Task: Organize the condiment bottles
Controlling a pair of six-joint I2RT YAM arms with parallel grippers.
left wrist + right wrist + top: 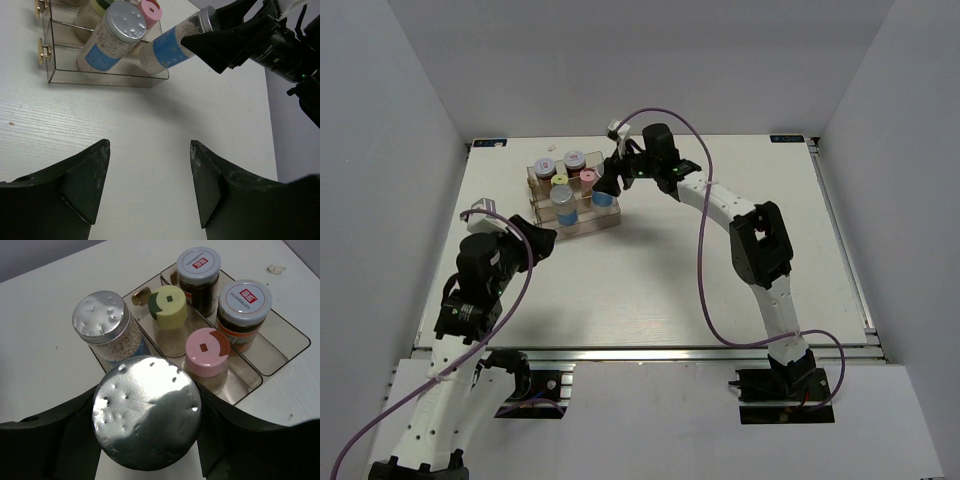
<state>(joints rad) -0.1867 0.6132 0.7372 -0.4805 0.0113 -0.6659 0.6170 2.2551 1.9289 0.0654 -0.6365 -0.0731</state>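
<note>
My right gripper [607, 186] is shut on the silver cap [147, 417] of a white bottle with a blue band [167, 47]. It holds the bottle tilted at the front right corner of the clear stepped rack [612, 222]. I cannot tell whether the bottle's base rests in the rack. The other white bottle [101, 317] stands in the front row. The yellow-lidded jar [169, 304] and pink-lidded jar [206, 351] stand in the middle row. Two dark jars with pale, red-labelled lids [198, 265] [245, 300] stand behind. My left gripper [150, 150] is open and empty over bare table, near the rack's front.
The rack [100, 77] has gold knobs [42, 48] on its left side. The white table [650, 290] ends at a metal rail along the near edge. Grey walls enclose the left, back and right. A purple cable [700, 250] loops off the right arm.
</note>
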